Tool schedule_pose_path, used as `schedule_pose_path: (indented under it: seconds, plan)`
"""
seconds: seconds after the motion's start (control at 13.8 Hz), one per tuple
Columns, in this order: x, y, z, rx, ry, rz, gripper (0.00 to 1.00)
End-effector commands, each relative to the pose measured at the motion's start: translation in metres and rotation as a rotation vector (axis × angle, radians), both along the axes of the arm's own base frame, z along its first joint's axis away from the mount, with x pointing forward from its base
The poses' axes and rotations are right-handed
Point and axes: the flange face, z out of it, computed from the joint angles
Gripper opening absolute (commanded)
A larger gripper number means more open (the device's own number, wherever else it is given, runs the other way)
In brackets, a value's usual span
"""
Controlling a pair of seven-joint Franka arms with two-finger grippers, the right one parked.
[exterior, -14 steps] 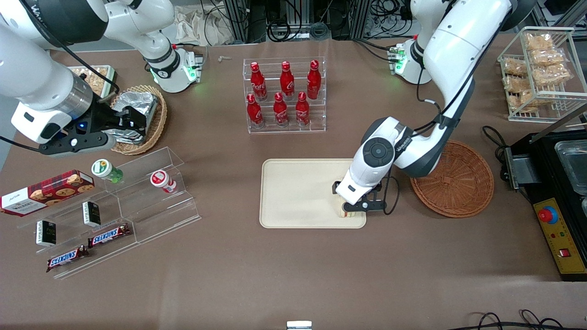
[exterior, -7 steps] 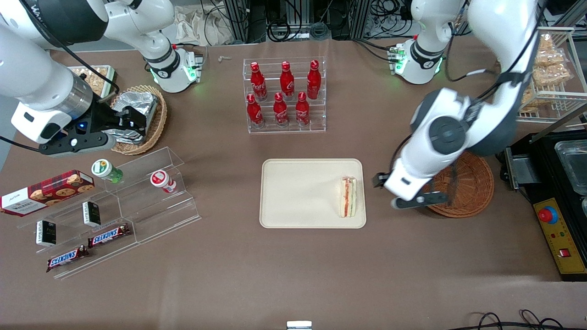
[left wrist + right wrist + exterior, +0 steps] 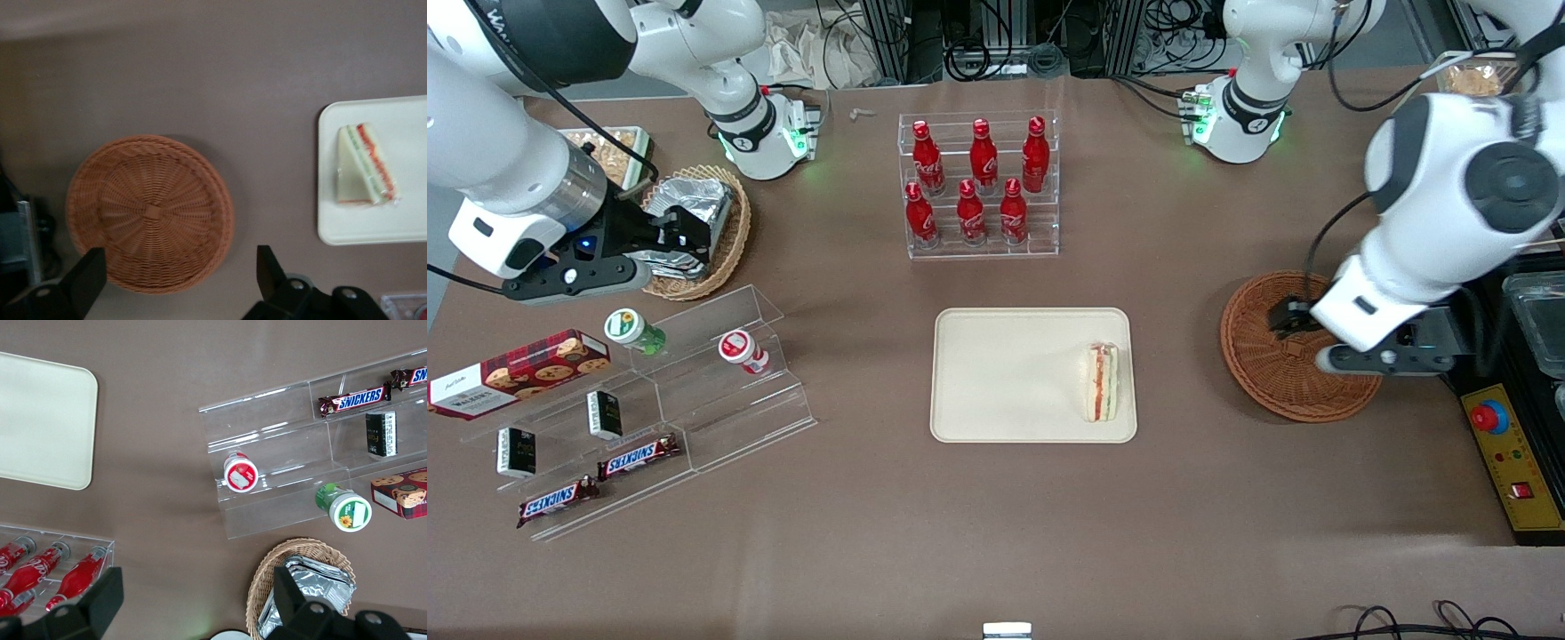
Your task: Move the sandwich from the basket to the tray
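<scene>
Sandwich: the sandwich (image 3: 1101,382) stands upright on the tray (image 3: 1005,373), near the short edge closest to the basket, filling stripe showing.
Basket: the basket (image 3: 1272,373) sits empty, just beside the tray but apart from it.
Gripper: the gripper (image 3: 180,280) hangs above the basket, fingers spread wide with nothing between them.
Progress: by my reckoning the job is done; nothing is left but parking the arm.
Surroundings: a rack of red bottles (image 3: 978,187) stands farther from the front camera than the tray.
Obstacles: nothing crowds the tray or the sandwich.
</scene>
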Motion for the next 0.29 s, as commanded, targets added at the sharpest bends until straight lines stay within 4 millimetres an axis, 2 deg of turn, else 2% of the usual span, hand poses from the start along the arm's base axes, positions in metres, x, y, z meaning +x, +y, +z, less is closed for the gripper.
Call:
schedule_pose_path:
  seconds: [0.0,0.14,0.22]
  plan:
    - [0.005,0.038,0.015,-0.011,0.004,-0.116,1.0]
    - [0.015,0.06,0.031,0.009,-0.026,-0.225,1.0]
    - [0.022,0.07,0.031,0.01,-0.024,-0.242,1.0]
